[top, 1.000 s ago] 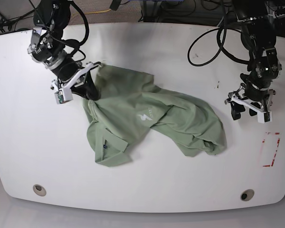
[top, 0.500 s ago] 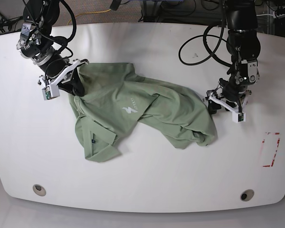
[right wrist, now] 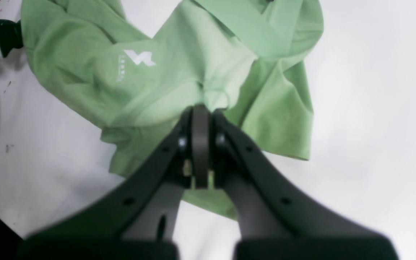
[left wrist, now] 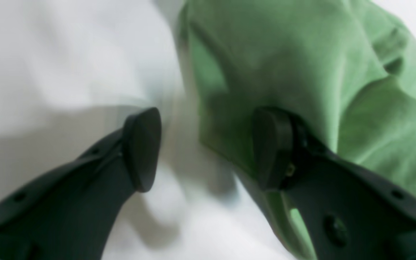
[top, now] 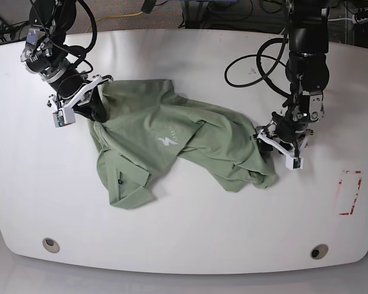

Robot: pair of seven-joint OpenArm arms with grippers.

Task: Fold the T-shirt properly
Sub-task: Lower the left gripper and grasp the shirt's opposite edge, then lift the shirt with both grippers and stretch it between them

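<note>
The pale green T-shirt (top: 178, 144) lies crumpled across the middle of the white table (top: 190, 226), with its white logo (top: 167, 141) facing up and a small dark blue tag (top: 120, 181) near the front left fold. My right gripper (top: 93, 109) is shut on a bunch of fabric at the shirt's far left edge. The right wrist view shows the closed gripper (right wrist: 200, 119) pinching the cloth below the logo (right wrist: 139, 57). My left gripper (top: 276, 149) is open at the shirt's right edge. In the left wrist view the open gripper (left wrist: 208, 150) straddles the shirt's edge (left wrist: 302, 72).
A black cable loop hangs from the left arm. A red marked rectangle (top: 349, 193) sits near the right edge. Two round holes (top: 50, 244) (top: 319, 251) lie near the table's front edge.
My right gripper has dragged the shirt left and away from the front. My left arm has moved left from bare table to the shirt's right edge, still open.
</note>
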